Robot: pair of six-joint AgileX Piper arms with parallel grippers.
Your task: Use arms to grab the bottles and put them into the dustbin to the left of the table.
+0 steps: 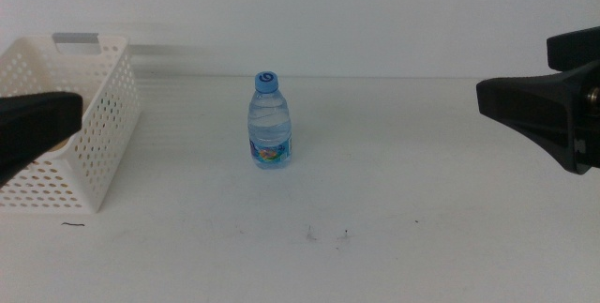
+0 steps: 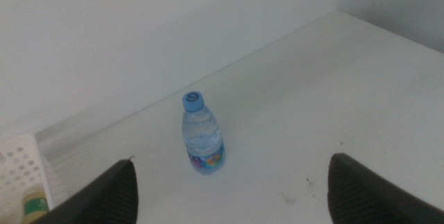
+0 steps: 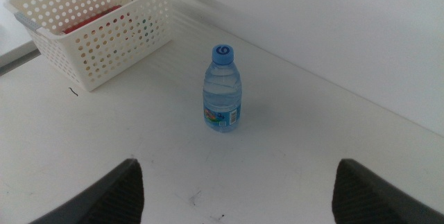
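A clear water bottle point(image 1: 270, 121) with a blue cap stands upright mid-table, also seen in the left wrist view point(image 2: 202, 134) and the right wrist view point(image 3: 222, 89). The white holed dustbin point(image 1: 89, 129) sits at the table's left. Inside it, a yellow tea bottle point(image 2: 33, 206) shows at its corner and a red can point(image 3: 89, 20) shows through the holes. My left gripper point(image 1: 37, 121) hangs in front of the dustbin, open point(image 2: 229, 196) and empty. Far right of the bottle, my right gripper point(image 1: 534, 108) is raised, open point(image 3: 239, 196) and empty.
The white table point(image 1: 422, 247) carries a few small dark specks point(image 1: 309, 234) in front of the bottle. A short dark mark point(image 1: 72, 223) lies by the dustbin's front corner. A plain white wall runs behind the table.
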